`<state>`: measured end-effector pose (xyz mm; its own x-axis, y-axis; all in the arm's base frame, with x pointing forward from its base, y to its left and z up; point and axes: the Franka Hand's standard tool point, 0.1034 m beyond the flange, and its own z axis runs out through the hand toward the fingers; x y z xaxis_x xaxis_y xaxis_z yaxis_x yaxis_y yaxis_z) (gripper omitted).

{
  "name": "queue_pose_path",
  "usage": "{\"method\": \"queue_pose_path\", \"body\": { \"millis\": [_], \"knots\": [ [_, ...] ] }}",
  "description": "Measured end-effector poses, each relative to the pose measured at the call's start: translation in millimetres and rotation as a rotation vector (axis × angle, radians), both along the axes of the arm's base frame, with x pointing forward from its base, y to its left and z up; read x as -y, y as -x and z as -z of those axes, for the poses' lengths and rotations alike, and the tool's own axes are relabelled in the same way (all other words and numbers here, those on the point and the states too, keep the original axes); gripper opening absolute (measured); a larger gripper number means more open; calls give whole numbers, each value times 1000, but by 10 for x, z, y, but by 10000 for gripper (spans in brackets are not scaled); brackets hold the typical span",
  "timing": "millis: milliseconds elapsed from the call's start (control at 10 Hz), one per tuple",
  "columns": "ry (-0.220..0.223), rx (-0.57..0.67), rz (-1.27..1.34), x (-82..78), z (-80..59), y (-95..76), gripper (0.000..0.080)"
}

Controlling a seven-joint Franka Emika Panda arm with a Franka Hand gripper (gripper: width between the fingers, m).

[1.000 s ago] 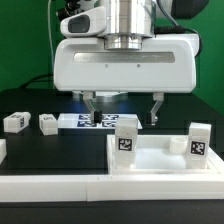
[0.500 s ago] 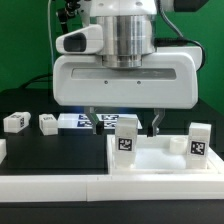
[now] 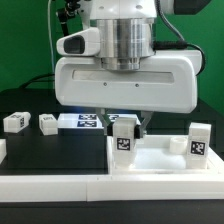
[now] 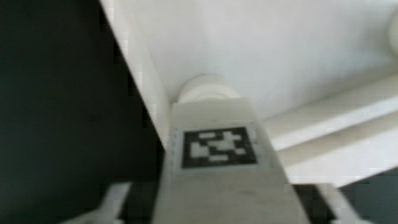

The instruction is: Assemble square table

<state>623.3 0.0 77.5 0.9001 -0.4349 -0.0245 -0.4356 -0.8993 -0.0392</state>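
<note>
Bright white light falls evenly from above. Around the leg (image 3: 124, 135) the white panel (image 3: 160, 160) is nearly washed out, its edges marked only by pale grey shadows. The black tabletop (image 3: 60, 160) beside the leg is matte and free of glare. Above the leg, towards the exterior view's left, a faint bluish glow sits under the hand housing (image 3: 125, 80). The exterior view is coarse but fairly sharp. In the wrist view the leg (image 4: 217, 140) is soft but its tag clear enough to read, and everything behind the leg is blurred.
</note>
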Motion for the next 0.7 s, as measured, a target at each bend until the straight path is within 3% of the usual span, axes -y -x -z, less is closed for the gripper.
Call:
{"method": "queue_pose_path", "body": {
  "millis": [300, 700],
  "knots": [
    [1, -8, 212, 3, 5, 1, 287],
    [8, 5, 729, -122, 7, 46, 287]
  ]
}}
